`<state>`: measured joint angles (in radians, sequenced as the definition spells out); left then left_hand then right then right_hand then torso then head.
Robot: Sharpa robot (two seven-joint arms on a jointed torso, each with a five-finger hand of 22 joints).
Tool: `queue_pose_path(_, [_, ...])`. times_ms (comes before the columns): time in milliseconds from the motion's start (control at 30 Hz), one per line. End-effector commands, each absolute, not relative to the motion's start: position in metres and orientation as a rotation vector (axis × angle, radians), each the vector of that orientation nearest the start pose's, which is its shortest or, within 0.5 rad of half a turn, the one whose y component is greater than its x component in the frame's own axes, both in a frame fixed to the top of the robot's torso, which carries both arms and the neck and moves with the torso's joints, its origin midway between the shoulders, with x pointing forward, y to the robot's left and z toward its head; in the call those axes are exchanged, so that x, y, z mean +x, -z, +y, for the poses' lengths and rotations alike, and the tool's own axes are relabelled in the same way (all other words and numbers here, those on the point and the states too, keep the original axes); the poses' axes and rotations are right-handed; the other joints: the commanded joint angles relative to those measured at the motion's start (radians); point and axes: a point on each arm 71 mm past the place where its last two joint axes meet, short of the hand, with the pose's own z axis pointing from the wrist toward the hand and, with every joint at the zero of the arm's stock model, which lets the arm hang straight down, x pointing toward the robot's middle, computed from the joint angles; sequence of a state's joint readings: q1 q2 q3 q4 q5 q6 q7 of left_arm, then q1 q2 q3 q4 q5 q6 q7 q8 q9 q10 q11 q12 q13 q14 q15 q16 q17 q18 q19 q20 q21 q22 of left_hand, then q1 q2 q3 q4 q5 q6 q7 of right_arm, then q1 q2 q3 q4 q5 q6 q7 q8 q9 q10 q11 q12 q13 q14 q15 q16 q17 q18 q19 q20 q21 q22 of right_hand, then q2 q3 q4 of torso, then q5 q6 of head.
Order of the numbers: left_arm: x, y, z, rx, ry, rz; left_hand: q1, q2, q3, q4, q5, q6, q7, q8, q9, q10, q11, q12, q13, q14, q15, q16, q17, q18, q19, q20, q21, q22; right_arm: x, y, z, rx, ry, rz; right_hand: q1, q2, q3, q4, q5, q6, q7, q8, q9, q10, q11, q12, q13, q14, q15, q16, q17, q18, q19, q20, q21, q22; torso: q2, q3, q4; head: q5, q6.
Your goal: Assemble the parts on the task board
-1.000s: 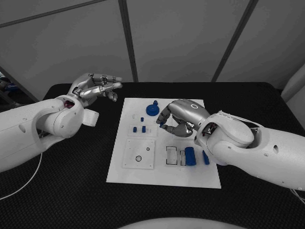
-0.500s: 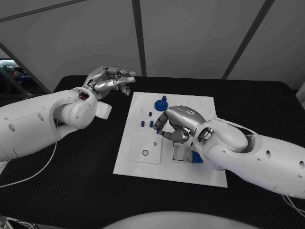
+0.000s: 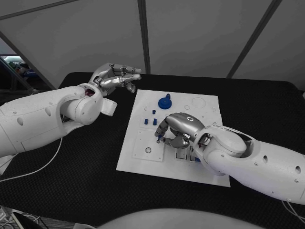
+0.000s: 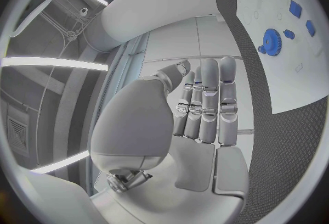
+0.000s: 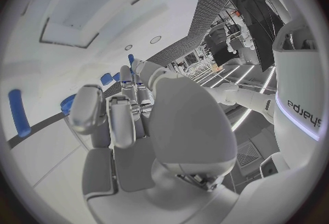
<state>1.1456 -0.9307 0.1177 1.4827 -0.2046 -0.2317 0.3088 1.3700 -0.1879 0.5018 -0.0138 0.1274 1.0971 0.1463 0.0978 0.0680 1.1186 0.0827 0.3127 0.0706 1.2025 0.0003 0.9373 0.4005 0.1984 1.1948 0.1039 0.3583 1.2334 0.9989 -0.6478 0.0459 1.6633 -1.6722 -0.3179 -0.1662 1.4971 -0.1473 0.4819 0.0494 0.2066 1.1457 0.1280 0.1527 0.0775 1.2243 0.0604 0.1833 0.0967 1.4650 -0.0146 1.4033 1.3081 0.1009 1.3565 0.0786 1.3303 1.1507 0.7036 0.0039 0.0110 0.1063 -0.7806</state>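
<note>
Here the right hand (image 3: 177, 128) hangs low over the middle of the white board (image 3: 140, 162), its fingers (image 3: 163, 130) curled down toward the surface. A small blue tip (image 3: 158, 140) shows just below them, and the right wrist view shows a blue peg (image 5: 131, 60) at the fingertips, but I cannot tell whether it is truly pinched or merely touched. The left hand (image 3: 116, 78) hovers off the board's corner at about ten o'clock, over the black bench (image 3: 262, 109), fingers (image 4: 209, 104) loosely bent together and grasping nothing.

Around the right hand lie the other parts: a blue gear (image 3: 165, 102) at twelve o'clock, three small blue pegs (image 3: 149, 121) at about ten o'clock, and more blue pieces (image 3: 193, 158) half hidden under the wrist at five o'clock. A round socket (image 3: 147, 150) sits at about eight o'clock.

To do this step well, I judge the fingers should settle squarely on the small piece, keep it upright, and come straight down onto its seat without sweeping the neighbouring pegs aside.
</note>
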Motion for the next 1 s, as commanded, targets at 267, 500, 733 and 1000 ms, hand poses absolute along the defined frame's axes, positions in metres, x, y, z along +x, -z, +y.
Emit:
queue_pose_path(267, [0.5029,0.1494,0.2613,-0.967,1.483,1.406,-0.002,0.011,-0.003,-0.004,-0.003,0.002,0.005,0.002,-0.001,-0.006,0.002,0.004,-0.001,-0.006,0.004,-0.007,-0.001,-0.017,-0.004,-0.001,-0.007,-0.001,0.4114,0.2193,-0.0643,-0.365,-0.911,1.651,-0.010,0.000,-0.002,-0.007,0.007,0.007,0.003,-0.004,0.001,0.008,-0.002,-0.004,-0.001,0.057,-0.007,0.005,0.009,-0.012,0.004,0.004,0.005,-0.002,0.001,0.0001,0.0002,0.008,-0.006])
queue_pose_path(500, [0.5029,0.1495,0.2608,-0.967,1.484,1.407,-0.002,0.011,-0.003,-0.004,-0.003,0.002,0.006,0.002,-0.001,-0.009,0.002,0.004,-0.001,-0.005,0.005,-0.007,-0.002,-0.017,-0.004,-0.001,-0.008,-0.002,0.4122,0.2220,-0.0635,-0.366,-0.906,1.655,-0.011,0.000,-0.002,-0.008,0.007,0.007,0.003,-0.004,0.001,0.008,-0.002,-0.004,0.000,0.057,-0.007,0.005,0.009,-0.012,0.004,0.004,0.005,-0.002,0.001,0.0002,0.0007,0.012,-0.009])
queue_pose_path(733, [0.5030,0.1497,0.2604,-0.967,1.485,1.409,-0.002,0.011,-0.003,-0.004,-0.003,0.002,0.006,0.002,-0.001,-0.009,0.002,0.004,-0.001,-0.005,0.005,-0.007,-0.002,-0.017,-0.004,-0.001,-0.008,-0.002,0.4135,0.2236,-0.0624,-0.375,-0.900,1.653,-0.011,0.000,-0.001,-0.008,0.007,0.007,0.003,-0.005,0.001,0.008,-0.001,-0.005,0.000,0.057,-0.006,0.005,0.009,-0.012,0.004,0.004,0.005,-0.002,0.001,0.0002,0.0012,0.017,-0.013])
queue_pose_path(1000, [0.5031,0.1499,0.2602,-0.968,1.485,1.412,-0.002,0.011,-0.003,-0.004,-0.003,0.002,0.006,0.002,-0.001,-0.009,0.002,0.004,-0.001,-0.005,0.005,-0.007,-0.002,-0.017,-0.004,-0.001,-0.008,-0.002,0.4135,0.2251,-0.0600,-0.388,-0.897,1.666,-0.011,0.000,-0.001,-0.008,0.007,0.007,0.003,-0.005,0.001,0.008,-0.001,-0.005,0.000,0.057,-0.006,0.005,0.009,-0.012,0.004,0.004,0.005,-0.002,0.001,-0.0002,0.0001,0.021,-0.017])
